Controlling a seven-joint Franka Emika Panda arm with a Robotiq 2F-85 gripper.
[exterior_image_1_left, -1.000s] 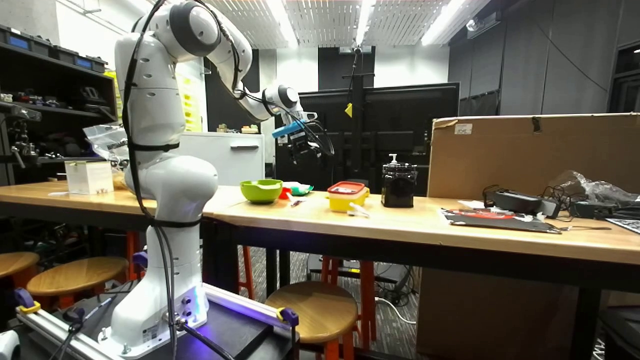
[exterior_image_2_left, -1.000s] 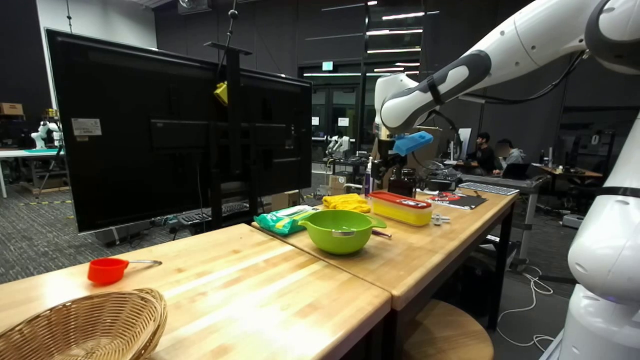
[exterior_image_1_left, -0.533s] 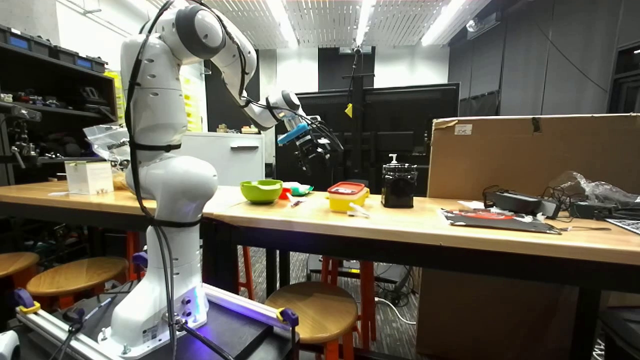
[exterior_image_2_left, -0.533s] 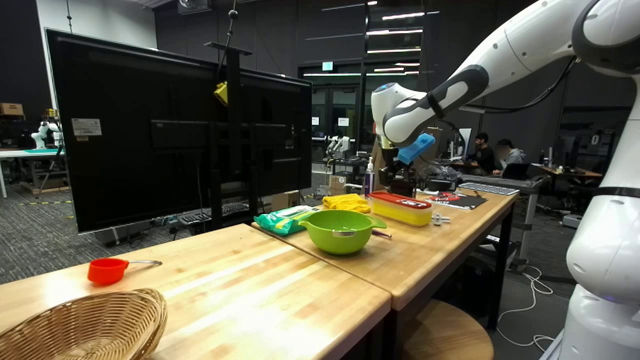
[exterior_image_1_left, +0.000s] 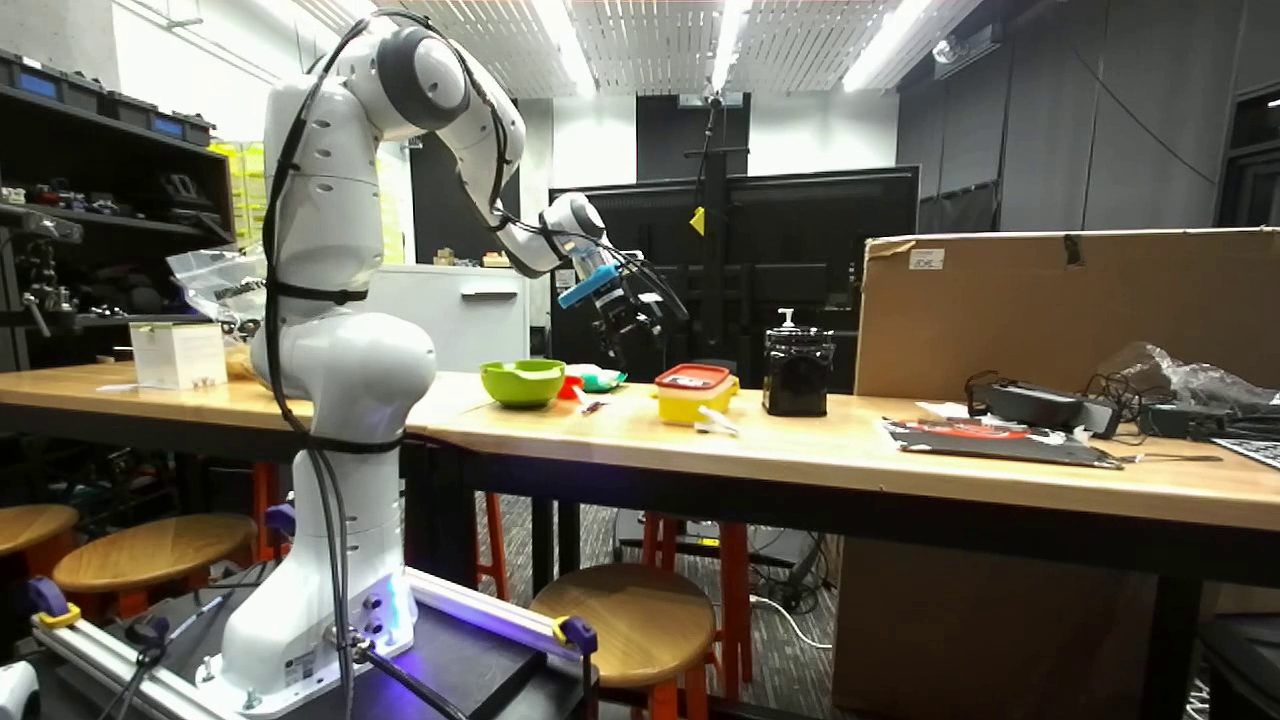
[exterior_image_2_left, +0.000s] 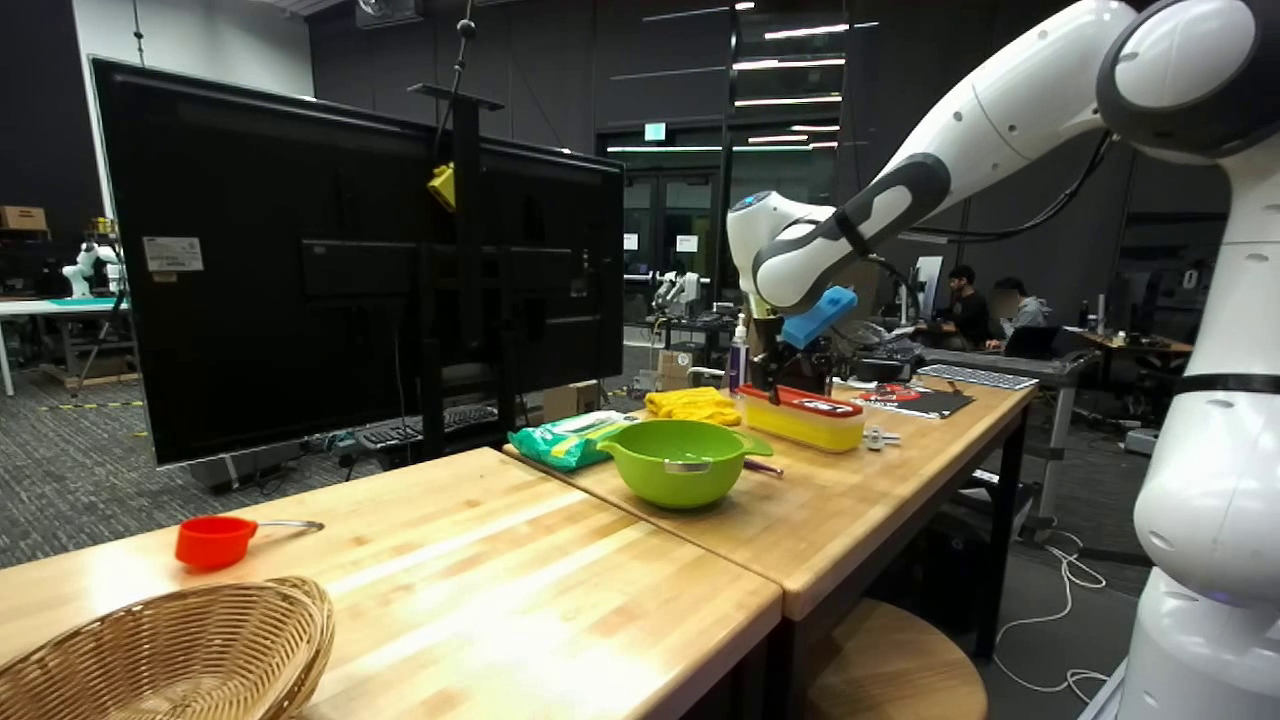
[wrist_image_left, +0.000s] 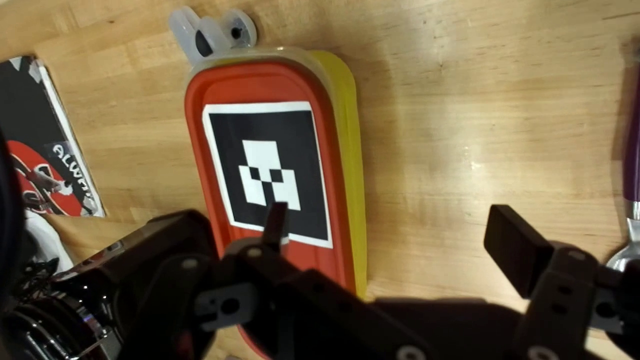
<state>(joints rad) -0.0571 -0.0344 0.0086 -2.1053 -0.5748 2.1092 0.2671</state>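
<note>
In an exterior view, a black gripper (exterior_image_2_left: 775, 391) hangs near a long yellow plastic box (exterior_image_2_left: 805, 431) with a red lid (exterior_image_2_left: 798, 401). In front stand a round green plastic bowl (exterior_image_2_left: 680, 488) and a tan wicker basket (exterior_image_2_left: 195, 640).

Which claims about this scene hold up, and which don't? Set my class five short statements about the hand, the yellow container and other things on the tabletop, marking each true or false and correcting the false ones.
1. The yellow container has no lid. False: a red lid lies on top of it.
2. A black-and-white square is on the red lid. True.
3. The hand stands open. True.
4. The red cup sits inside the green bowl. False: it sits on the wooden table, apart from the green bowl.
5. A green packet lies near the green bowl. True.
</note>
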